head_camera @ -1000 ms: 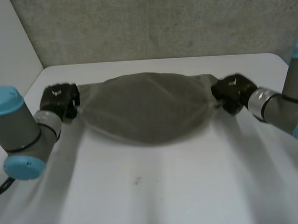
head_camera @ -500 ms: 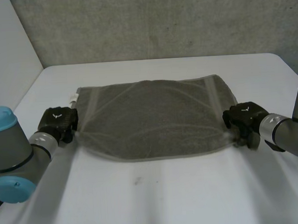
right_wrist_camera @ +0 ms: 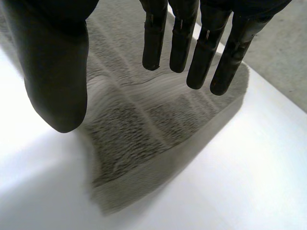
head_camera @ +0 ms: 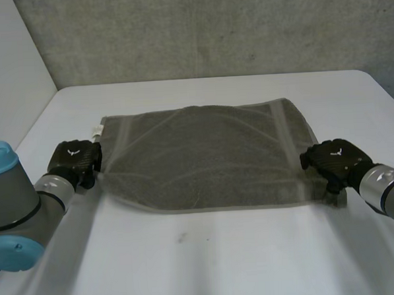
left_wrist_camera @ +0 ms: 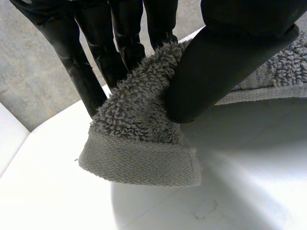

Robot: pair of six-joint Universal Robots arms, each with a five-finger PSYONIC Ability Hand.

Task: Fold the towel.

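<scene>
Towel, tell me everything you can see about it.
The towel is grey-brown terry cloth with flat woven bands near its ends. It is spread nearly flat on the white table and lightly creased. The left hand pinches its left end between thumb and fingers; the right hand hovers open over the near right corner.

The towel (head_camera: 204,160) is lying flat across the middle. A broad bare strip of table (head_camera: 210,266) is running along its near edge, with a narrower strip behind it, up to the grey wall (head_camera: 210,28). The left hand (head_camera: 75,164) and right hand (head_camera: 333,160) are blocking the towel's near side corners.
</scene>
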